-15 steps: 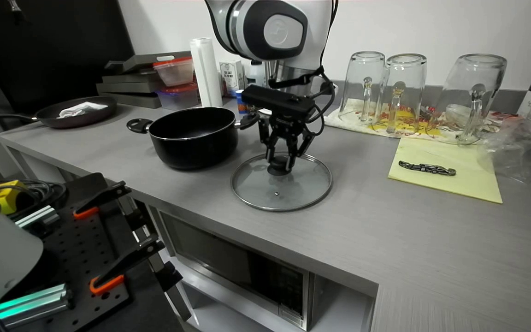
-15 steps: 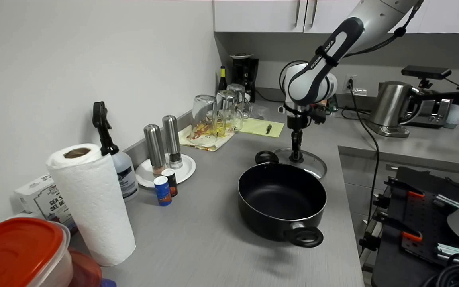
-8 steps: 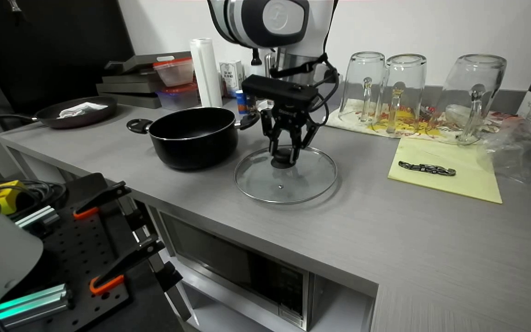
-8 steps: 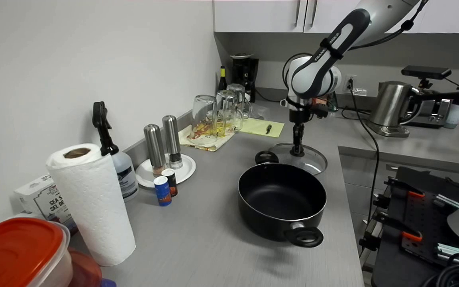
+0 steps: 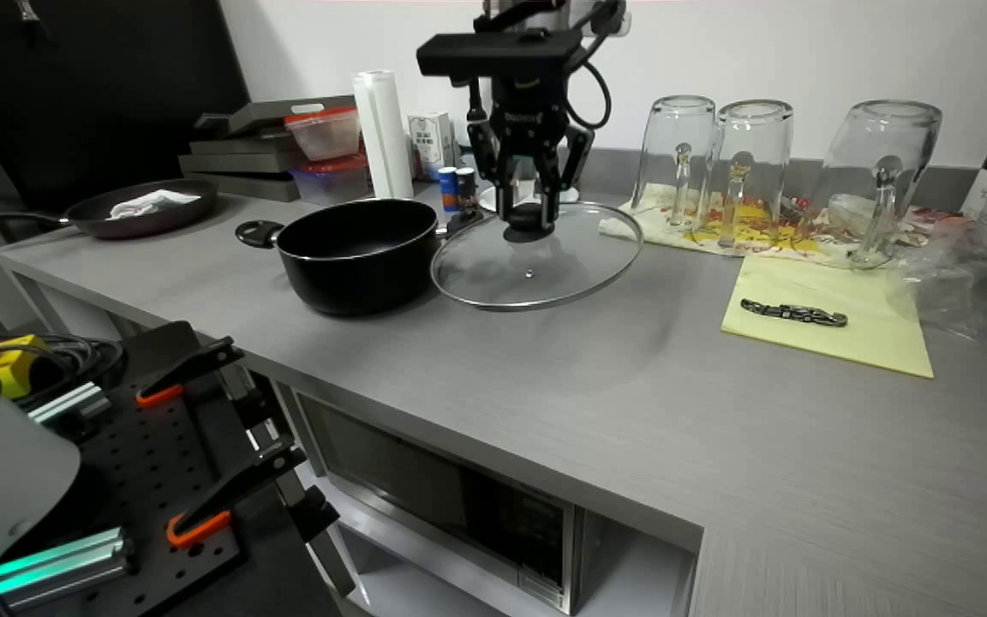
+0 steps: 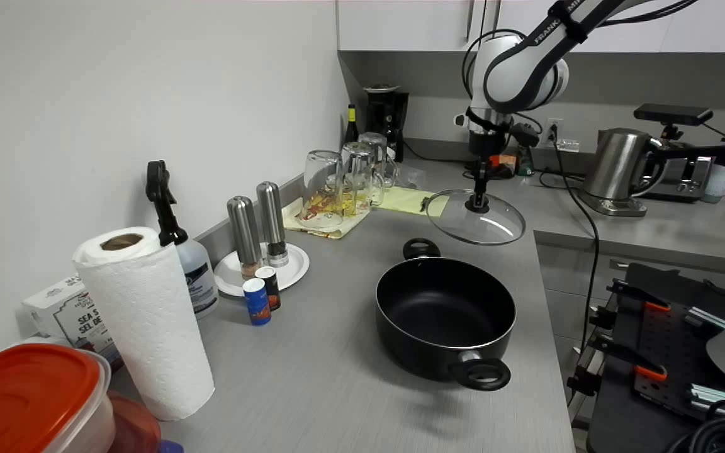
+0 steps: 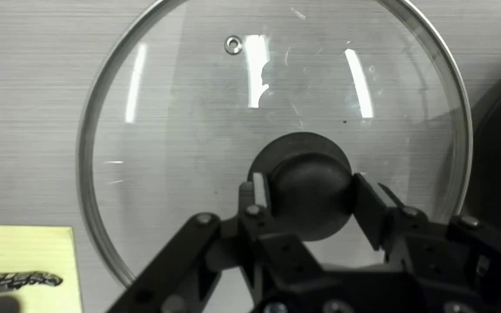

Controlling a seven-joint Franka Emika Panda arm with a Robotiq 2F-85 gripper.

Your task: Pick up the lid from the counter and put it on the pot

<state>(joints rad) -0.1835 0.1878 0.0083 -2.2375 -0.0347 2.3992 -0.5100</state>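
Tool part-closed, pinching knob of lid, prob. for balanced carry; lid up off counter, uncovered pot nr front edge.

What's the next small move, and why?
I'd probably carry the round silver-rimmed glass lid sideways toward the wide black pot: the jaws are shut on the lid's round black knob, it seems to hang clear of the matte grey counter, but it's off to one side, leaving the pot uncovered.
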